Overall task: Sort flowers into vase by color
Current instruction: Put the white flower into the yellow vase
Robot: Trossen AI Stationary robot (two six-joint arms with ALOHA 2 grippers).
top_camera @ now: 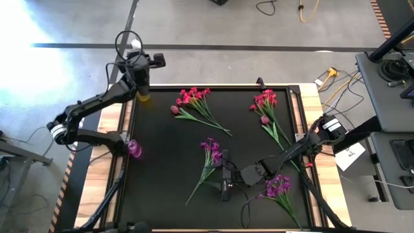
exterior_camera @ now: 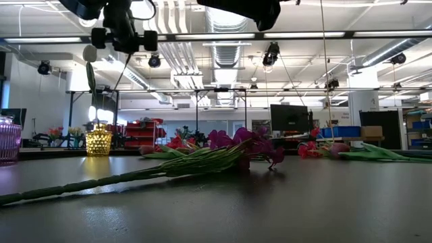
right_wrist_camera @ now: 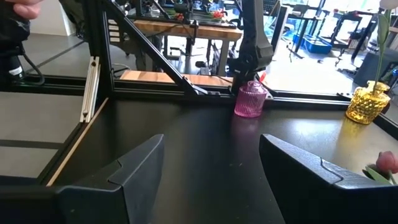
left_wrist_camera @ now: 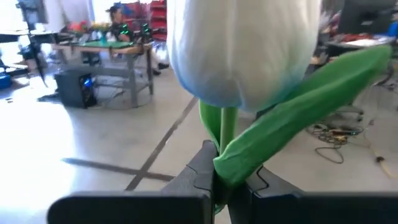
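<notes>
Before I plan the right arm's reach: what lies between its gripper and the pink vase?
A purple bunch: the high view shows it between the open right gripper and the pink vase.

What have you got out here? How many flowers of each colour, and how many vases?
Red-pink bunches: 2
Purple bunches: 2
Pink buds: 2
White tulip, held in the left gripper: 1
Vases, one yellow and one pink: 2
Total: 9
</notes>
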